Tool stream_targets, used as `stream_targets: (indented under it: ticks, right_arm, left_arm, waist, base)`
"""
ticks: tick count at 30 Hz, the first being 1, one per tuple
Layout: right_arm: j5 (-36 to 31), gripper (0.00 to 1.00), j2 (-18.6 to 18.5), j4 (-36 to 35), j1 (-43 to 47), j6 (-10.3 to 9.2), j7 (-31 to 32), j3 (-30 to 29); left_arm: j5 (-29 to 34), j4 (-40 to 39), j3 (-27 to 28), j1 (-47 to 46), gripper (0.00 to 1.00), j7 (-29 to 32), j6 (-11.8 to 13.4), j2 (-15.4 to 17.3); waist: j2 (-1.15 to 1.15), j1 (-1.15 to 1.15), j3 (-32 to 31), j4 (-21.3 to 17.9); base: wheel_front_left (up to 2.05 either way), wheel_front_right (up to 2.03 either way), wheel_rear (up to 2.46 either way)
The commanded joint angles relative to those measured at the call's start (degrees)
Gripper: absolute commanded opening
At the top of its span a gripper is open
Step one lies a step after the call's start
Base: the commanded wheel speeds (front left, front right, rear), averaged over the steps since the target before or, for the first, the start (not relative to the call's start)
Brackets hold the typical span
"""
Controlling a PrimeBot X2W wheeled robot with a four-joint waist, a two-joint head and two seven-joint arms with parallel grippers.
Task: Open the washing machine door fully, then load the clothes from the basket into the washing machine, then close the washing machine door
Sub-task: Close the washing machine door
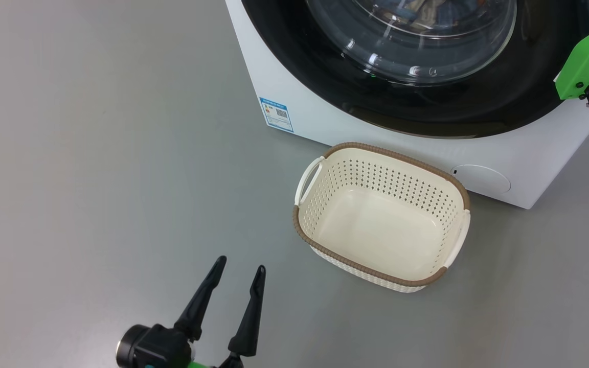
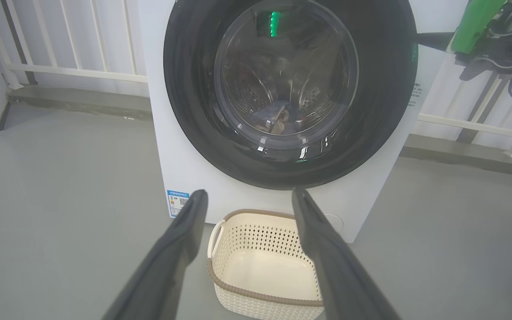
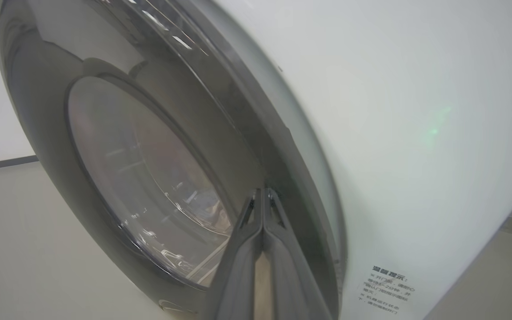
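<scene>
Cream basket (image 1: 387, 180) lengthwise along washing machine (image 1: 325, 120) front

It looked like a bare laundry corner or test room: a white front-loading washing machine (image 2: 185, 186) stood on a plain grey floor (image 2: 60, 200), white railing bars (image 2: 74, 71) ran behind it, and a small cream basket (image 2: 256, 306) sat in front.

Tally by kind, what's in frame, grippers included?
Washer: 1
Door: 1
Basket: 1
Clothes: 1, in drum behind the glass
Grippers: 2, left gripper, right gripper
Total: 6
</scene>
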Motion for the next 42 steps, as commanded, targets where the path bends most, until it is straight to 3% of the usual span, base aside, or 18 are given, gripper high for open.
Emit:
stream_targets:
  ticks: [1,12,18,22,27,31,42]
  right_arm:
    - [0.9,0.00,0.5,-1.1,0.1,-0.02,-0.2,1.3]
    - [4.9,0.00,0.9,-5.8,6.5,-0.02,-3.1,6.9]
    - [6.1,0.00,-0.4,-9.6,11.8,-0.02,-4.0,6.9]
    - [4.5,0.00,-1.1,-16.0,17.1,-0.02,-4.0,4.3]
    - [-0.8,0.00,-1.4,-24.9,24.7,-0.02,-4.1,-3.5]
    - [-6.7,1.00,0.2,-32.1,31.8,-0.02,-4.1,-10.1]
    - [-15.4,1.00,6.6,-42.7,47.6,-0.02,-4.1,-18.9]
  left_arm:
    - [-0.5,-1.6,1.4,-2.2,1.00,-0.4,0.3,0.3]
    - [-0.2,1.0,0.9,-3.8,1.00,-0.4,-0.4,0.3]
    - [-0.2,3.7,0.2,-5.3,1.00,-0.4,-1.2,0.3]
    - [0.2,5.7,0.8,-6.2,1.00,-0.4,-1.7,0.3]
    - [0.7,7.0,1.8,-6.9,1.00,-0.4,-2.1,0.4]
    - [0.7,7.9,2.6,-7.1,1.00,-0.4,-2.3,0.4]
    - [0.9,9.2,5.9,-6.2,1.00,-0.4,-2.5,0.6]
  waist:
    - [0.00,0.00,-0.2,-0.1]
    - [0.00,0.00,-3.8,-1.1]
    - [0.00,0.00,-6.4,-2.1]
    - [0.00,0.00,-7.8,-5.0]
    - [0.00,0.00,-8.9,-9.4]
    - [0.00,0.00,-10.0,-12.8]
    - [0.00,0.00,-12.5,-20.3]
  base:
    - [0.00,0.00,0.00]
    - [0.00,0.00,0.00]
    - [0.00,0.00,0.00]
    - [0.00,0.00,0.00]
    - [0.00,0.00,0.00]
    - [0.00,0.00,0.00]
    - [0.00,0.00,0.00]
